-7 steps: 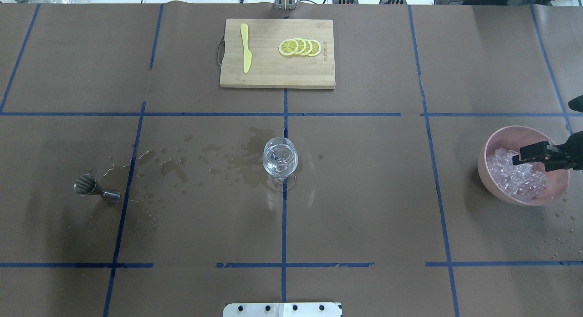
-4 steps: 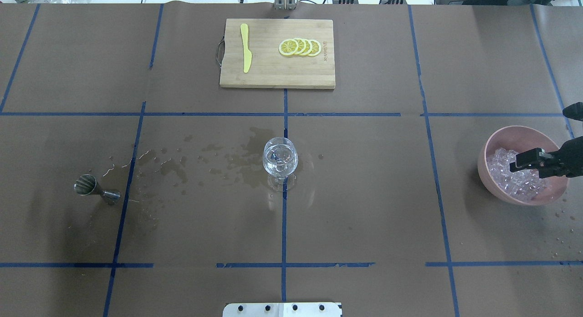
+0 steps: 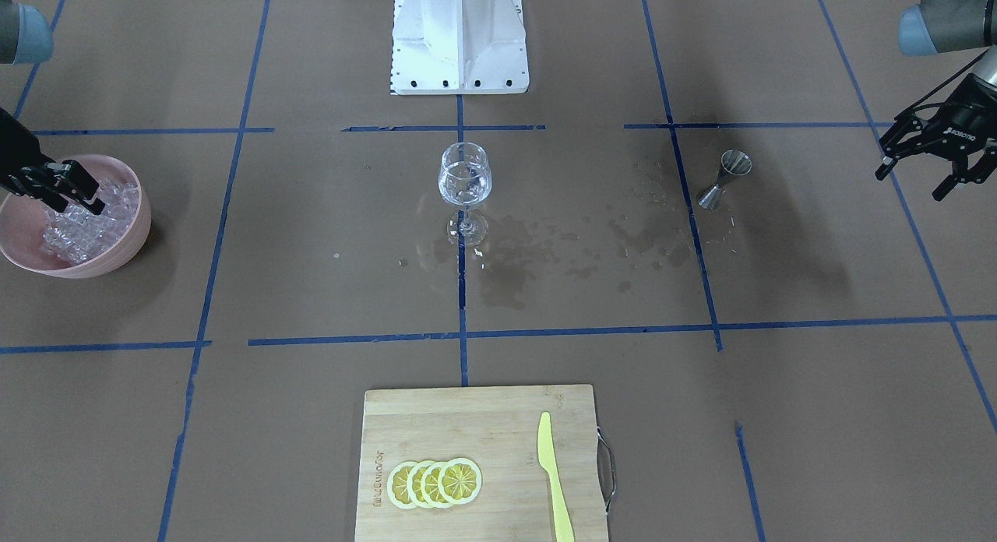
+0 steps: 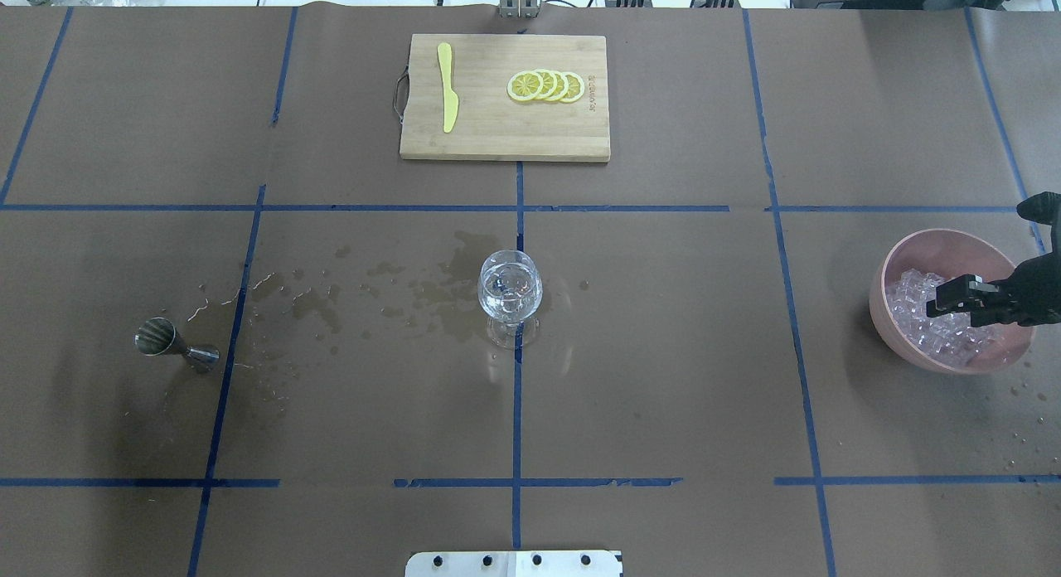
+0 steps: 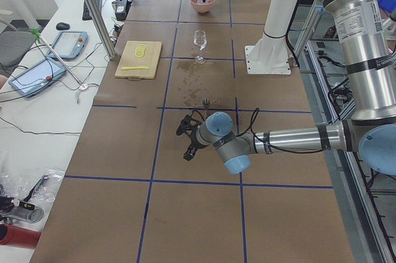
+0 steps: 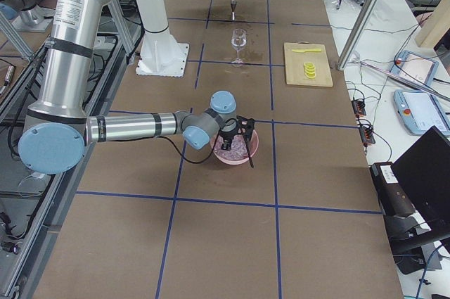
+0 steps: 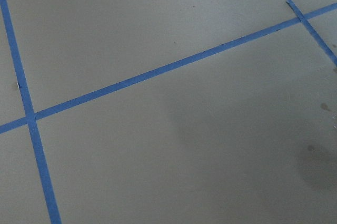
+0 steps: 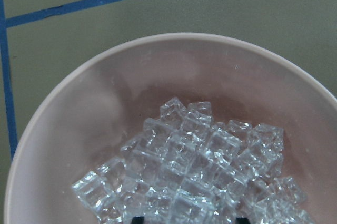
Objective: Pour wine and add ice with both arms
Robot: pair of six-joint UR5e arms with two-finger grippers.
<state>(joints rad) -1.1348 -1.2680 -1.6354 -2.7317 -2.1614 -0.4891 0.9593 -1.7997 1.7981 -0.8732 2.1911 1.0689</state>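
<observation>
My right gripper point(image 4: 955, 305) is open and reaches down into a pink bowl point(image 4: 891, 262) at the table's right, its fingertips just above the ice point(image 4: 932, 328). The right wrist view shows the ice point(image 8: 195, 171) piled in the bowl point(image 8: 63, 103), with both fingertips apart at the bottom edge. In the front-facing view the right gripper point(image 3: 78, 191) hangs over the ice point(image 3: 74, 227). A clear stemmed glass point(image 4: 511, 288) stands at the table's middle. My left gripper point(image 3: 910, 185) is open and empty, held above the table left of a steel jigger point(image 3: 720, 180).
A wooden cutting board point(image 4: 497, 138) at the far middle holds lemon slices point(image 4: 547, 86) and a yellow knife point(image 4: 448, 88). Wet stains point(image 4: 390, 299) spread between the jigger point(image 4: 170, 345) and the glass. The white column foot point(image 3: 459, 59) stands at the robot's side.
My right gripper has sunk lower into the bowl, closer to the ice. Nothing else has moved.
</observation>
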